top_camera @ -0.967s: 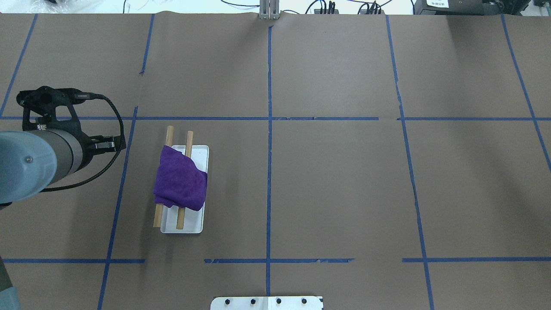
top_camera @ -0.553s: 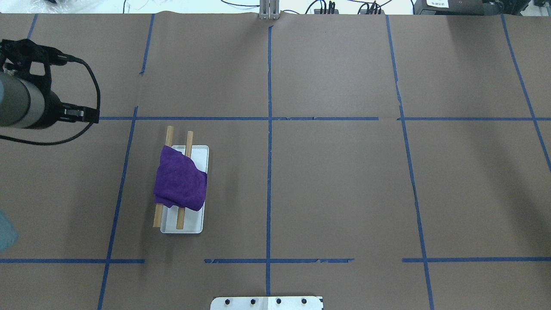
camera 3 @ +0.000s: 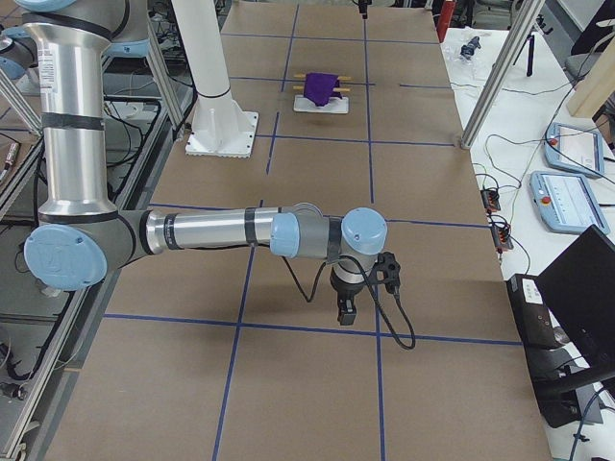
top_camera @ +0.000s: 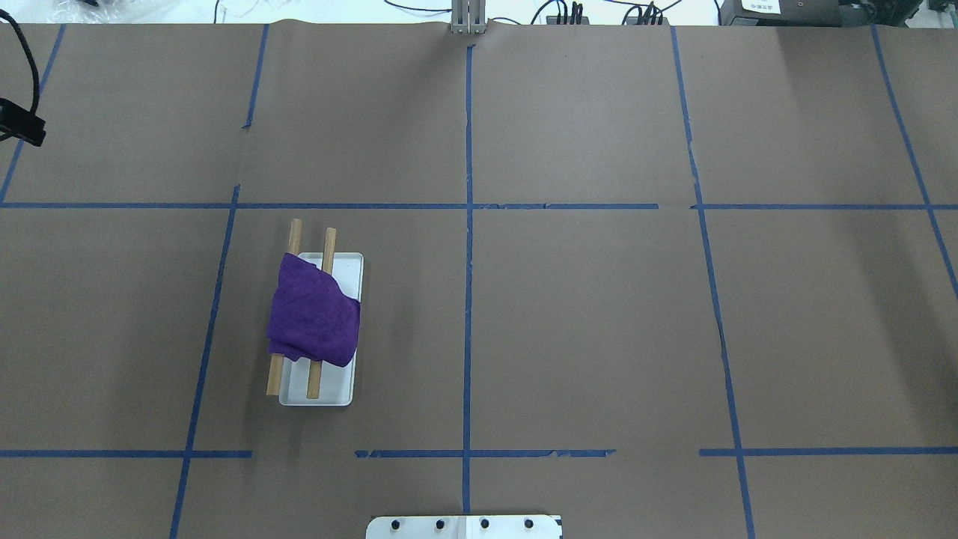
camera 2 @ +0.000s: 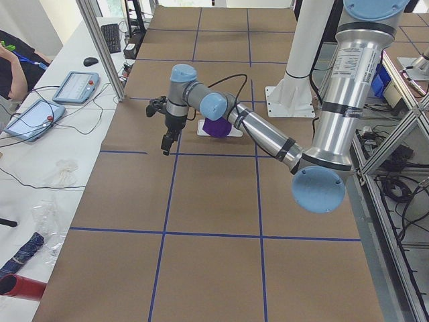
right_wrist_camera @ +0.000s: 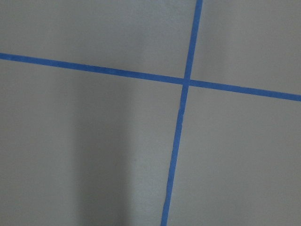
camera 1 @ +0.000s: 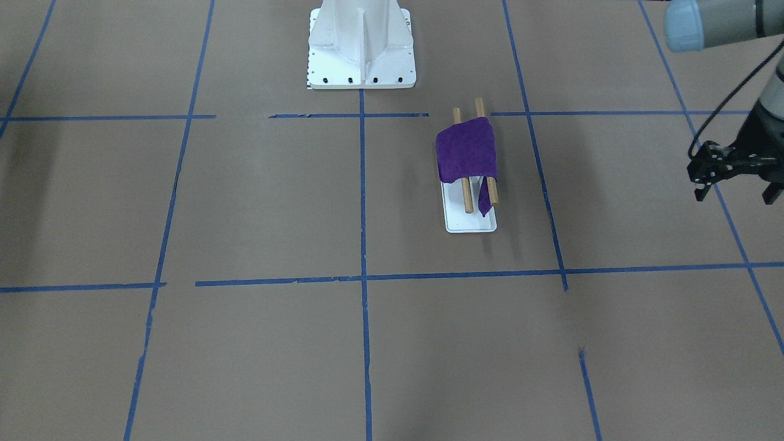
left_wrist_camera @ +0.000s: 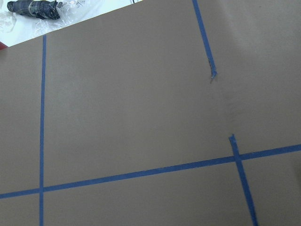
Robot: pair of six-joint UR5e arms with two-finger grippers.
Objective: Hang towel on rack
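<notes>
The purple towel (camera 1: 465,150) lies draped over both wooden dowels of the rack (camera 1: 470,223), with one corner hanging down between them. In the overhead view the towel (top_camera: 314,318) covers the middle of the rack (top_camera: 333,393) and the dowel ends stick out both ways. My left gripper (camera 1: 735,195) is open and empty, well off to the side of the rack. Only a black tip of it (top_camera: 19,127) shows at the overhead view's left edge. My right gripper (camera 3: 344,309) hovers over bare table far from the rack; it is open.
The white bolted pedestal (camera 1: 361,43) stands at the robot's side of the table. Brown paper with blue tape lines covers the table (top_camera: 599,314). Tablets and cables lie past the far edge.
My left arm has drawn back from beside the rack, up and off the overhead view's left edge. The towel and rack have not moved.
</notes>
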